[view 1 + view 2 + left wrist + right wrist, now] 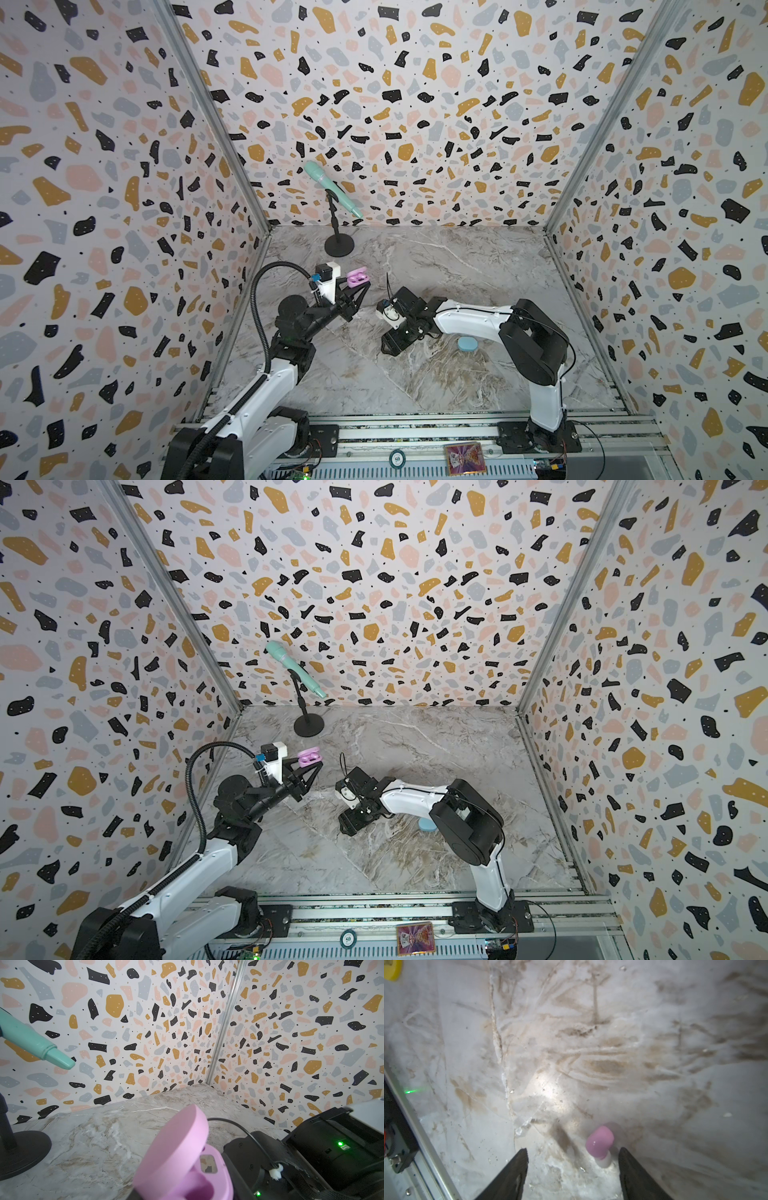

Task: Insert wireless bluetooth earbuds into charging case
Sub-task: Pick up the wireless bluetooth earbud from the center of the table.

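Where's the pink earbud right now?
In the right wrist view, the pink earbud lies on the marble table between the open fingertips of the right hand, close to one of them, not gripped.

Left claw [358, 286] tight, right claw [573, 1152] wide.

Both top views sit high above the front rail [415, 419], face the back wall and look steeply down. They share almost the whole marble table [457, 257] and both arms. The left wrist camera looks nearly level across the table toward a far corner, close behind the open pink case [176, 1153]. It shares the microphone [37, 1043] with the top views. The right wrist camera points down at the table, close above a pink earbud [600, 1141].
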Motion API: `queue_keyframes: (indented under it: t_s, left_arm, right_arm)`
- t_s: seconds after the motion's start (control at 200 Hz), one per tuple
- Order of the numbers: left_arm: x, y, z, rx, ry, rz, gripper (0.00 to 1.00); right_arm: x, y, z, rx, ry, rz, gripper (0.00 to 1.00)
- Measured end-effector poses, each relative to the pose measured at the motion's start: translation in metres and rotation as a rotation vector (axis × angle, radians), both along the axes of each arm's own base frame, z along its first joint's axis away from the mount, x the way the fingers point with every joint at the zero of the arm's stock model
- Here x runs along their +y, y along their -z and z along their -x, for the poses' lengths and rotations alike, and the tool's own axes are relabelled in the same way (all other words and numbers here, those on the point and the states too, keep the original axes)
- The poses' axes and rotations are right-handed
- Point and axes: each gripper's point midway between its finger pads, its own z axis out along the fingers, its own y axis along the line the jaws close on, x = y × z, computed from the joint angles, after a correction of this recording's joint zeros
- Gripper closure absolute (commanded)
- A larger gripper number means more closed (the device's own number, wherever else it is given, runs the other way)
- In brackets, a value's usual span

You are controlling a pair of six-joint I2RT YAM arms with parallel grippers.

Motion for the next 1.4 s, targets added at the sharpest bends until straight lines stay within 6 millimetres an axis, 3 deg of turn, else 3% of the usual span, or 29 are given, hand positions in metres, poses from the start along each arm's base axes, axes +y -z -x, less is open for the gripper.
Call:
queue_keyframes:
  t_s: [0.195, 0.375, 0.816, 1.402]
  left_arm:
    - [0.0, -0.001, 0.0, -0.002, 0.0, 0.003, 0.98]
    - [0.0, -0.001, 0.0, -0.001, 0.0, 0.005, 0.98]
    - [0.0, -0.002, 0.0, 0.0, 0.001, 0.009, 0.98]
    - [0.0, -0.003, 0.001, 0.001, 0.001, 0.015, 0.98]
  right_arm:
    - [0.002, -0.019, -0.022, 0.004, 0.159, 0.004, 0.5]
    - [0.007, -0.028, -0.028, 0.012, 0.239, 0.016, 0.55]
    - [0.009, 0.012, -0.01, 0.04, 0.238, 0.177, 0.68]
    - [0.003, 0.014, -0.003, -0.005, 0.202, 0.245, 0.7]
